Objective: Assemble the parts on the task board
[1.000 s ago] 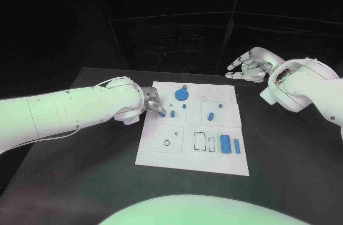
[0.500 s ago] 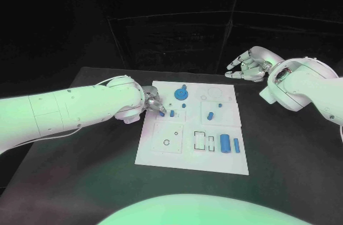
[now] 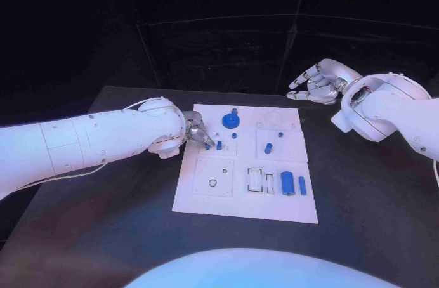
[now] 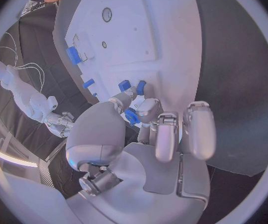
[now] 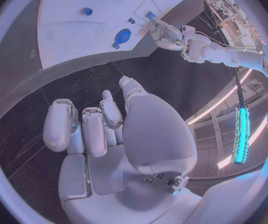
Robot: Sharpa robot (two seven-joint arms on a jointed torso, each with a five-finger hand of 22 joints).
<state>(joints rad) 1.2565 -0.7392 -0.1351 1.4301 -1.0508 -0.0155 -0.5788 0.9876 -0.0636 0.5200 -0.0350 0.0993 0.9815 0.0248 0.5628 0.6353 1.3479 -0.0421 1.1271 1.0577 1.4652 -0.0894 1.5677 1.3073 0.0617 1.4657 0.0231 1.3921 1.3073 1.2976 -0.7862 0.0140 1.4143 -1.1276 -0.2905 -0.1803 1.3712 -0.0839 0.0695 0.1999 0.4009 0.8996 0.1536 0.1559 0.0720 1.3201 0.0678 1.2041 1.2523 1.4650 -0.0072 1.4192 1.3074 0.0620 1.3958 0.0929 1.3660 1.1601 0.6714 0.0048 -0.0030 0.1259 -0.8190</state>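
The white task board (image 3: 229, 193) lies in the middle of the black table. On it are a round blue knob (image 3: 231, 118), small blue pegs (image 3: 235, 136) (image 3: 268, 148), a blue cylinder (image 3: 287, 183) and a thin blue bar (image 3: 302, 185). My left hand (image 3: 195, 130) is at the board's far left part and holds nothing, its fingertips close to a small blue part (image 4: 131, 116), just over the board beside another blue peg (image 3: 219, 146). My right hand (image 3: 317, 83) hovers beyond the board's far right corner with its fingers loosely bent and apart, holding nothing.
Outlined slots (image 3: 260, 180) and a small round hole (image 3: 213, 183) mark the board's near half. Bare black table (image 3: 375, 199) lies on both sides of the board. My left forearm (image 3: 82, 145) stretches across the table's left side.
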